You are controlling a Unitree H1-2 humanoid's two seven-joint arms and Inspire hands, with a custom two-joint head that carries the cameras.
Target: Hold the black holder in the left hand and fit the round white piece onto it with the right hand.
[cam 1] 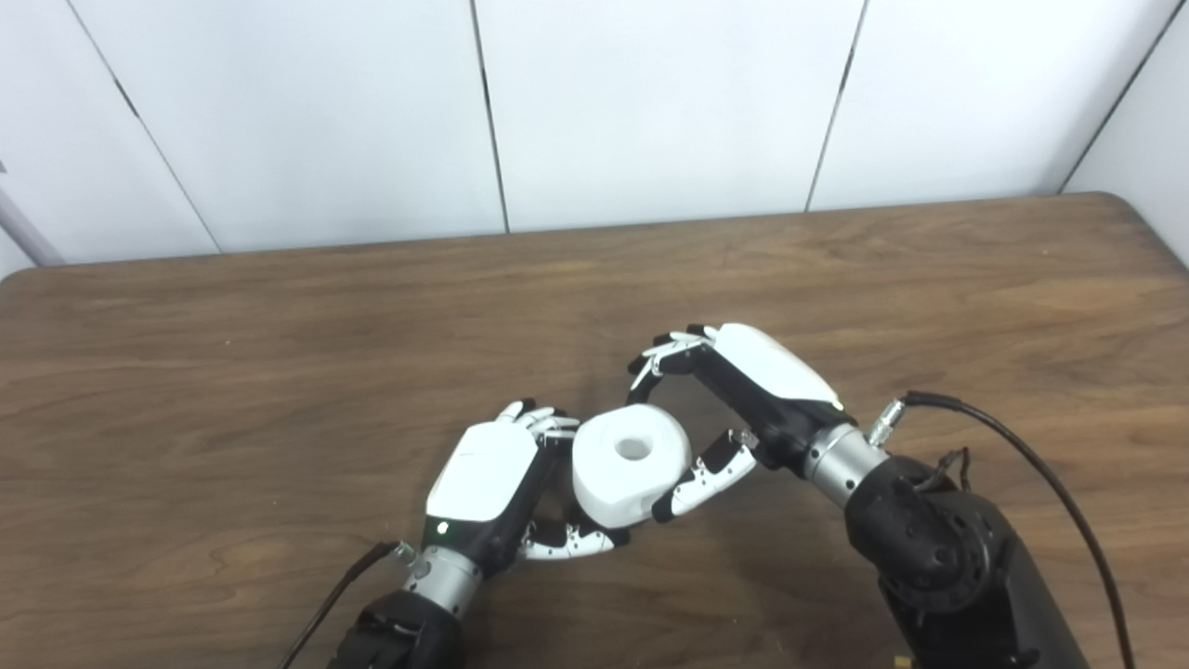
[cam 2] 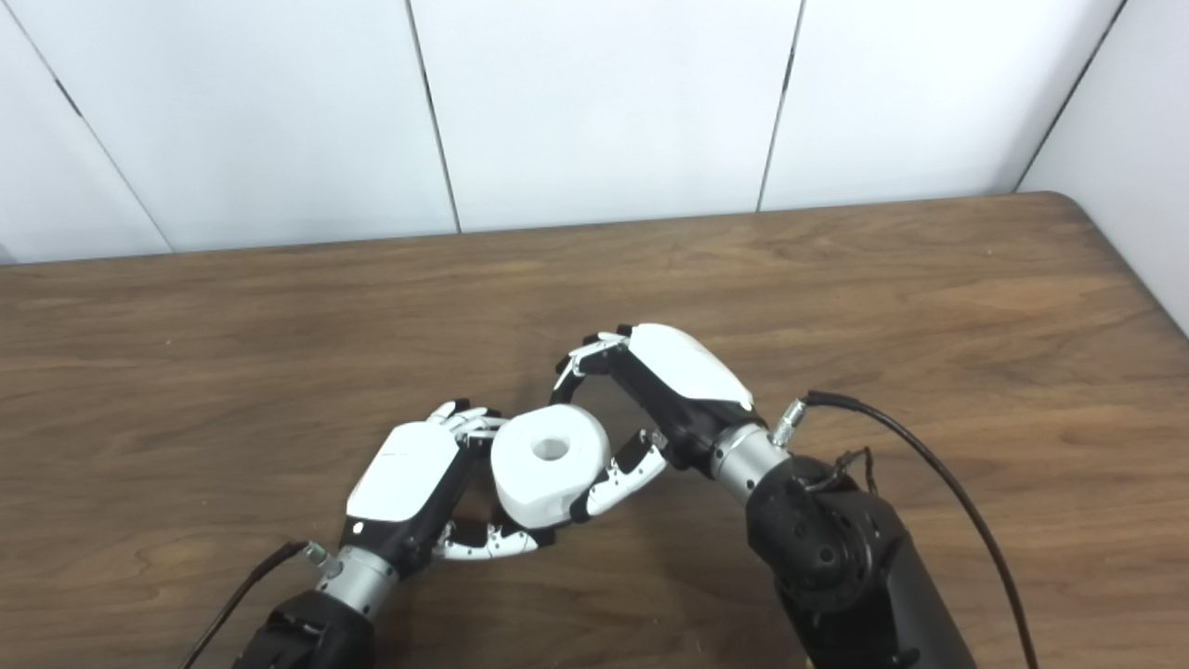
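1. Left eye view: the white piece (cam 1: 632, 465) sits between both hands above the bench (cam 1: 279, 372).
2. The right hand (cam 1: 743, 390) pinches it, fingers at its far rim, thumb at its near side.
3. The left hand (cam 1: 492, 483) curls beside it; whether it grips anything cannot be told.
4. The holder is visible.

A brown wooden table (cam 1: 279, 353) runs up to the white panelled wall (cam 1: 650, 102) behind it.

Lab-like test bench: bare wooden table (cam 1: 279, 353) against white panel wall (cam 1: 650, 102)
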